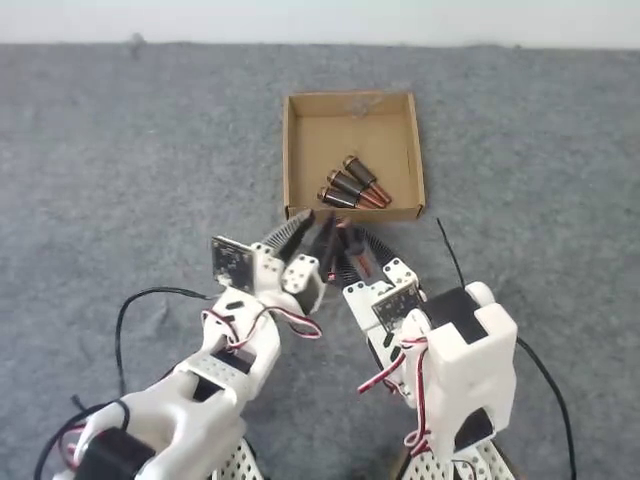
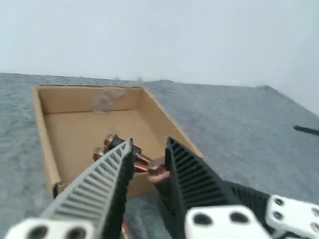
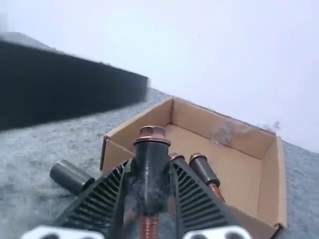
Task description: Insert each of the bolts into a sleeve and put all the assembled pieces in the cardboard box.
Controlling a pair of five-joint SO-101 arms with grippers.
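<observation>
Right hand (image 3: 149, 168) clamps a sleeved bolt (image 3: 151, 144) — cardboard box (image 3: 219, 132) just beyond

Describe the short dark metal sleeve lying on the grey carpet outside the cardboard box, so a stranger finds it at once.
Start at the brown cardboard box on the grey carpet. Just outside its near corner, beside the right gripper, lies a short dark metal sleeve on its side. Unlike the three pieces in the box, it shows no copper bolt.
</observation>
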